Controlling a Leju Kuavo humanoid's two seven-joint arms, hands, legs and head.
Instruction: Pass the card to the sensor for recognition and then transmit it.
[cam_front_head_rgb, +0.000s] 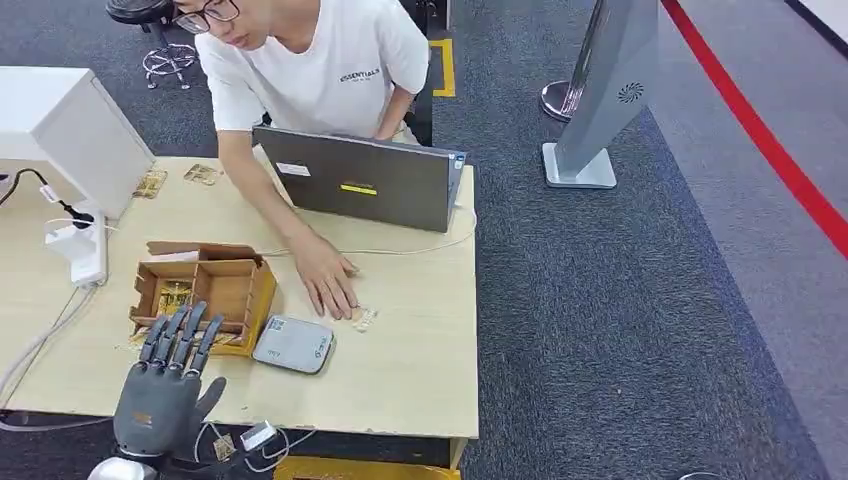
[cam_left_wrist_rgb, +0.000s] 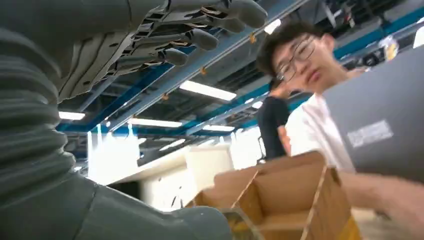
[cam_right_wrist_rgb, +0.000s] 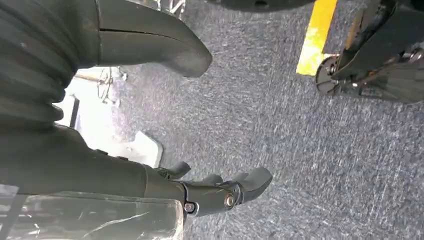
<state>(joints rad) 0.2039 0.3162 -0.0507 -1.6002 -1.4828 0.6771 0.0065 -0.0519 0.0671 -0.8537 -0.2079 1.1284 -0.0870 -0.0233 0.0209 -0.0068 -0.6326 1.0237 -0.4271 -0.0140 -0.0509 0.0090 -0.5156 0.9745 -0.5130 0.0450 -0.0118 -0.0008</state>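
**Left hand moving, fingertips at the box, card still out on the table**

Nearest: left hand (cam_front_head_rgb: 165, 385) at the table's (cam_front_head_rgb: 420, 380) front edge, fingers spread and straight, holding nothing, tips reaching the cardboard box (cam_front_head_rgb: 205, 290). Just past the fingertips to the right, the grey sensor (cam_front_head_rgb: 293, 344). Beyond that, a small card (cam_front_head_rgb: 364, 318) by a person's hand (cam_front_head_rgb: 325, 280); more cards seemingly inside the box. Laptop (cam_front_head_rgb: 365, 180) further back. Right hand (cam_right_wrist_rgb: 220, 192) hanging over carpet, fingers extended, empty. Left hand clearly nearer; card's long axis too small to judge.
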